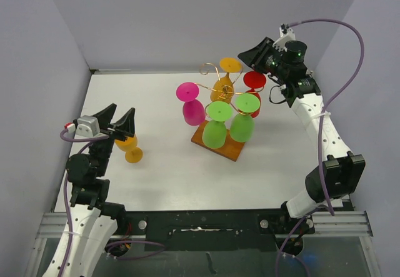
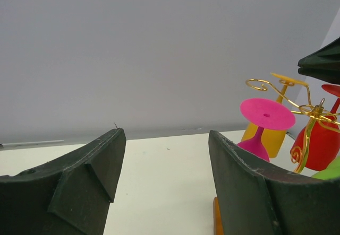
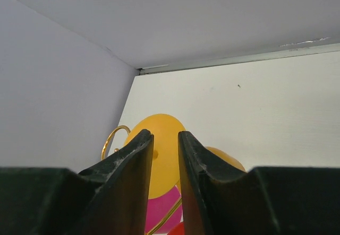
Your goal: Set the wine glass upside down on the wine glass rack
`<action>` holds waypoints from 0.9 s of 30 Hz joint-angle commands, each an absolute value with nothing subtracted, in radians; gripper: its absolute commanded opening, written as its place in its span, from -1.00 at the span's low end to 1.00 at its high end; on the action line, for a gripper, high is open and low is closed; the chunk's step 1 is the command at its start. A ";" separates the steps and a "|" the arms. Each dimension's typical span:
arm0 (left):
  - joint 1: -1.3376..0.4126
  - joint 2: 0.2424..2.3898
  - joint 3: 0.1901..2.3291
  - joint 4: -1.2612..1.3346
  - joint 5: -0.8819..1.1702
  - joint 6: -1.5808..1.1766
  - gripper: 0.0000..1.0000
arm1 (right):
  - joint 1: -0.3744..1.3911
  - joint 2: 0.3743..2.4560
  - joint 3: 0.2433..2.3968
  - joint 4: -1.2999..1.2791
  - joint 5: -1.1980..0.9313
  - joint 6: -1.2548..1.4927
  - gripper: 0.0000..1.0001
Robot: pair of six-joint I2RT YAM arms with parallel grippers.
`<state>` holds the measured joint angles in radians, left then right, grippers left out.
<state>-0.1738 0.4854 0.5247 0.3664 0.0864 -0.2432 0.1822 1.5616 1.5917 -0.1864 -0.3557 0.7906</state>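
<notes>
Watching my left claw (image 1: 122, 111) hang released and empty over a yellow wine glass (image 1: 130, 150) on the desk (image 1: 162, 177), right claw (image 3: 166, 137) slightly parted, gripping nothing, near the red glass (image 1: 254, 81) inverted on the wine glass rack (image 1: 234, 152)

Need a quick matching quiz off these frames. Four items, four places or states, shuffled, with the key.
Column 1
1. pink glass
2. red glass
3. loose yellow glass
4. left gripper

Column 2
A. open, holding nothing
B. on the table, off the rack
C. hanging upside down on the rack's left side
D. hanging upside down at the rack's right rear

Pairs: 1-C, 2-D, 3-B, 4-A
</notes>
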 commanded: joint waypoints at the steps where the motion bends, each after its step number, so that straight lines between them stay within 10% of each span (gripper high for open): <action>1: -0.166 0.480 0.575 0.382 0.090 -0.242 0.26 | 0.180 1.559 1.653 -0.192 -0.357 0.754 -0.42; 15: -0.160 0.536 0.628 0.323 0.105 -0.286 0.41 | 0.182 1.461 1.682 -0.223 -0.318 0.715 -0.20; 27: -0.158 0.676 0.816 -0.246 0.022 -0.479 0.41 | 0.327 1.121 1.401 -0.236 -0.158 0.540 -0.05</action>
<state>-0.1635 0.6357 0.7143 0.0059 0.0784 -0.3912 0.2520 1.2026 1.4616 -0.2638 -0.2295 0.6403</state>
